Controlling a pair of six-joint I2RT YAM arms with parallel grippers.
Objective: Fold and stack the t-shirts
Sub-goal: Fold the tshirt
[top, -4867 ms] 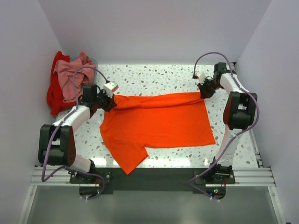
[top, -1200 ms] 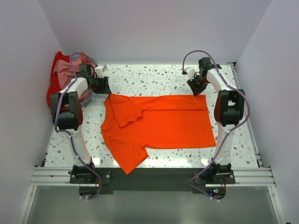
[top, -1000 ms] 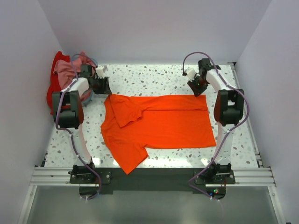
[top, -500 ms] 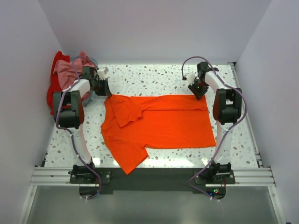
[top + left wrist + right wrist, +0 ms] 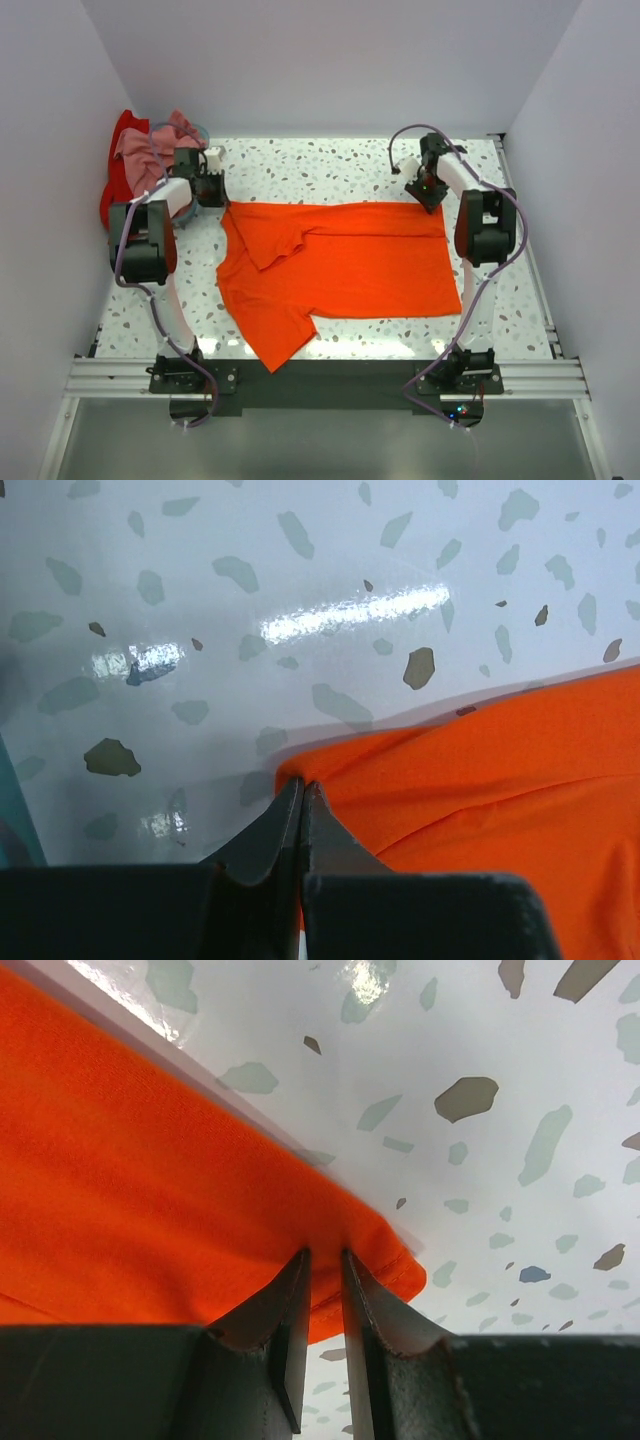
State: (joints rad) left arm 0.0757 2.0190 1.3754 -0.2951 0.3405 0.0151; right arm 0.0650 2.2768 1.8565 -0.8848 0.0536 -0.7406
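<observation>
Both pincers at orange t-shirt (image 5: 340, 260) far edge

t-shirts: 3 | orange t-shirt (image 5: 340, 262): 1 | pink t-shirt (image 5: 140, 150): 1 | red t-shirt (image 5: 118, 190): 1

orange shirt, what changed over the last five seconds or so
The far edge of the bright orange cloth t-shirt was carried toward the back and laid flatter, one sleeve folded in. The left gripper and right gripper now sit at its far corners. The pink and red shirt pile stayed put.
</observation>
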